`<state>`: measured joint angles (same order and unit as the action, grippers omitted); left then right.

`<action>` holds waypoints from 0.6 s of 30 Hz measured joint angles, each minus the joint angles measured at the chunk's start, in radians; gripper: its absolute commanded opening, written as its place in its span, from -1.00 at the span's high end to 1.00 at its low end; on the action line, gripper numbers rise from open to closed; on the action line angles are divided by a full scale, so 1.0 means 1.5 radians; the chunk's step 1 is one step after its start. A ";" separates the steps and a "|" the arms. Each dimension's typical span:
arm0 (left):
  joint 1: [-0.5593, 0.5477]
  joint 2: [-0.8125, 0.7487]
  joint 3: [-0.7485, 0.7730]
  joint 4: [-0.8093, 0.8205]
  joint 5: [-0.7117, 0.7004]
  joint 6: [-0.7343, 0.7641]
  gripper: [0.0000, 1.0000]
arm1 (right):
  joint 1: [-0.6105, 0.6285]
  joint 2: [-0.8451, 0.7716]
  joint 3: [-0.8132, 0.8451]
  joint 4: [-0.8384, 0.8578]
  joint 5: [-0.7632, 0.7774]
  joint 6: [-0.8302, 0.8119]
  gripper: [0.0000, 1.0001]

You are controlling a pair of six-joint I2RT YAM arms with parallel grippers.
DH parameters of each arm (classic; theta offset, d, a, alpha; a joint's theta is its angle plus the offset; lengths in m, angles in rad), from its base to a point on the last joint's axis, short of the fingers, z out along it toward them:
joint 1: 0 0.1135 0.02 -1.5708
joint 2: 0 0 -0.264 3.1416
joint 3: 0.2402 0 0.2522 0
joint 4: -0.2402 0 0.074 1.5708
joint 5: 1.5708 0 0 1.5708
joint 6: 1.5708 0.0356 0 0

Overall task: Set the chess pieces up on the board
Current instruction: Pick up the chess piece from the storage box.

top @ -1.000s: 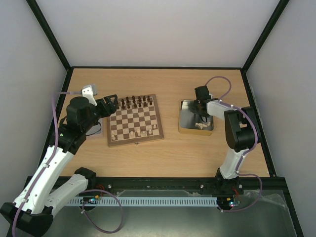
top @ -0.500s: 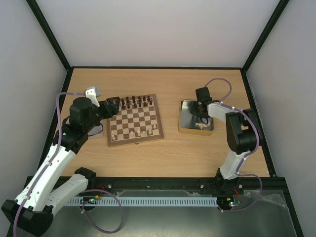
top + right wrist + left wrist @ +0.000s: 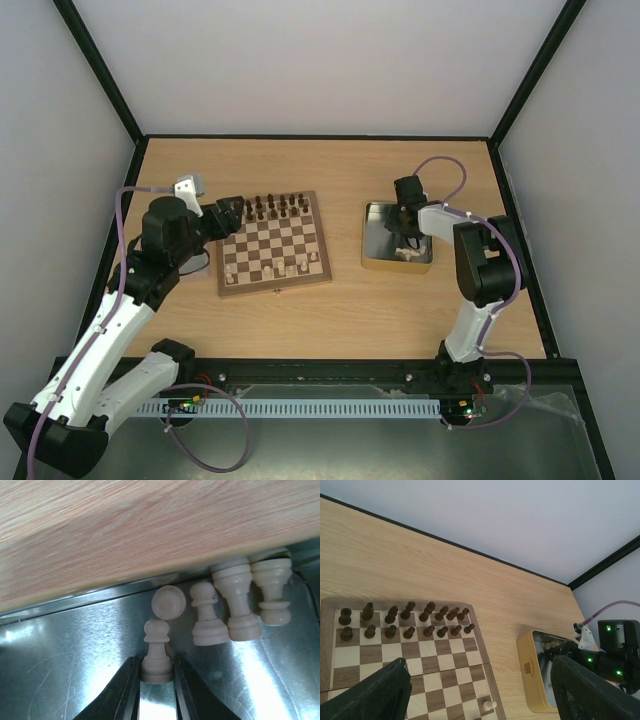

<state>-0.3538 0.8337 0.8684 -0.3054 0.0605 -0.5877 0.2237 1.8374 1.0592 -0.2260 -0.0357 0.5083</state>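
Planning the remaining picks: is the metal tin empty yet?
Not empty: the tin holds at least five cream chess pieces, one pawn held in the right gripper.

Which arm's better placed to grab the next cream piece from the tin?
Right. The right gripper is inside the tin, fingers flanking a cream pawn; the left gripper is open over the board.

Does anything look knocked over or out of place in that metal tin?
Yes: the cream pieces in the tin lie on their sides, bunched against its wall. The right pincer brackets one pawn.
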 measured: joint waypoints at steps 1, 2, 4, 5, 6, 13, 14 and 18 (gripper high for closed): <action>0.000 0.000 0.000 0.000 0.000 0.000 -0.56 | 0.000 0.001 0.000 0.000 0.003 -0.002 0.74; 0.000 0.000 0.000 0.000 0.000 0.000 -0.56 | 0.000 0.002 0.000 0.000 0.007 -0.003 0.77; 0.000 0.000 0.000 0.000 0.001 0.000 -0.56 | 0.000 0.002 0.000 0.001 0.012 -0.005 0.79; 0.000 0.000 0.000 0.000 0.002 0.000 -0.56 | 0.000 0.002 0.000 0.001 0.012 -0.007 0.79; 0.000 0.000 0.000 0.000 0.004 0.000 -0.56 | 0.000 0.002 0.000 0.002 0.013 -0.008 0.79; 0.000 0.009 0.000 0.002 0.034 -0.005 -0.57 | 0.011 -0.054 -0.038 0.014 -0.008 -0.025 0.78; 0.000 0.012 0.000 0.004 0.043 -0.007 -0.57 | 0.015 -0.080 -0.054 0.018 -0.018 -0.027 0.78; 0.000 0.032 0.000 0.020 0.100 -0.023 -0.58 | 0.035 -0.202 -0.106 0.048 -0.083 -0.035 0.77</action>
<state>-0.3538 0.8822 0.8684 -0.2749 0.2111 -0.6220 0.2764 1.5349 0.8997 -0.1535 -0.1608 0.4564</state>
